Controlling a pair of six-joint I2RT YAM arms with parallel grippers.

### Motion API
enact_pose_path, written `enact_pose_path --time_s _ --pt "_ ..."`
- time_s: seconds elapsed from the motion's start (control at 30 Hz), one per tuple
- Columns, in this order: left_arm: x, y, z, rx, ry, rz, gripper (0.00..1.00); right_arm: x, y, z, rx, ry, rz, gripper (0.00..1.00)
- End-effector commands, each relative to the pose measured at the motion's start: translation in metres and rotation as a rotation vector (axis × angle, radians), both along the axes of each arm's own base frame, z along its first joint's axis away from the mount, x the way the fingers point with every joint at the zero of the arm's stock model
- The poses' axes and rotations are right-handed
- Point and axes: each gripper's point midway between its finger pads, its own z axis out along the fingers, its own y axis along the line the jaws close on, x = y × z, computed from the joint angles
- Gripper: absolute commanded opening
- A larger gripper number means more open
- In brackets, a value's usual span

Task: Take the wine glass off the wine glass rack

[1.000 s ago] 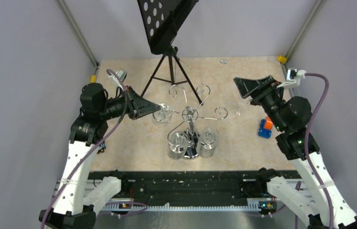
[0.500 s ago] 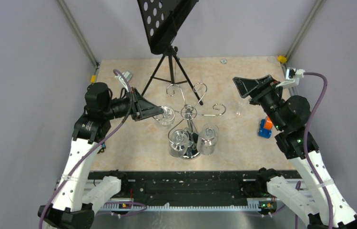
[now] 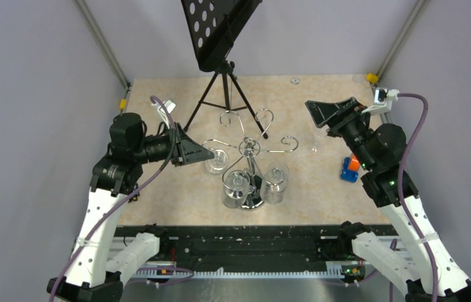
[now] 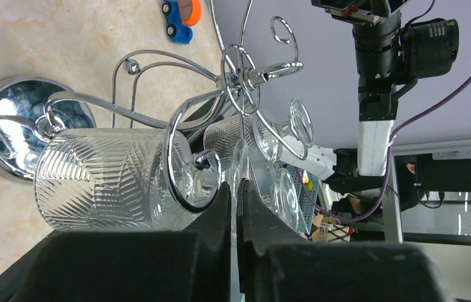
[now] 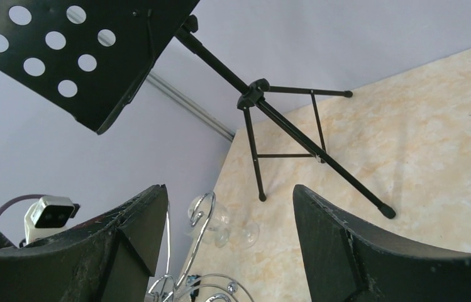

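The chrome wine glass rack (image 3: 249, 150) stands mid-table on its round mirrored base (image 4: 3, 129). Two cut-pattern wine glasses (image 3: 236, 189) (image 3: 275, 182) hang upside down on its near arms. My left gripper (image 3: 207, 155) is shut on a third wine glass (image 3: 216, 162) at the rack's left side. In the left wrist view its fingers (image 4: 223, 207) pinch a thin clear edge of that glass, next to a scroll arm (image 4: 185, 167). I cannot tell whether the glass is free of the arm. My right gripper (image 3: 318, 113) is open and empty, off to the rack's right (image 5: 229, 201).
A black tripod music stand (image 3: 220, 38) stands behind the rack, its legs (image 5: 295, 132) reaching toward it. An orange and blue toy car (image 3: 349, 168) lies at the right, near my right arm. A small clear object (image 3: 314, 150) sits right of the rack.
My left gripper first pushed right toward the rack, then drew slightly toward the near edge, with the glass moving along. The right arm has barely moved.
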Motion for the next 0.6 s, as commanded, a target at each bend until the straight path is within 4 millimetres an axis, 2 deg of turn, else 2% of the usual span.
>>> enact_pose_path --time_s 0.0,0.43,0.57 --pt "-0.014 0.004 0.022 0.009 -0.126 -0.020 0.00 -0.004 0.004 0.014 0.028 -0.050 0.027 0.74" --pt "-0.037 0.015 0.021 0.072 -0.191 -0.008 0.00 -0.009 0.009 0.018 0.030 -0.065 0.063 0.74" --pt "-0.043 0.019 0.019 0.085 -0.194 0.020 0.00 -0.011 0.013 0.027 0.052 -0.088 0.090 0.74"
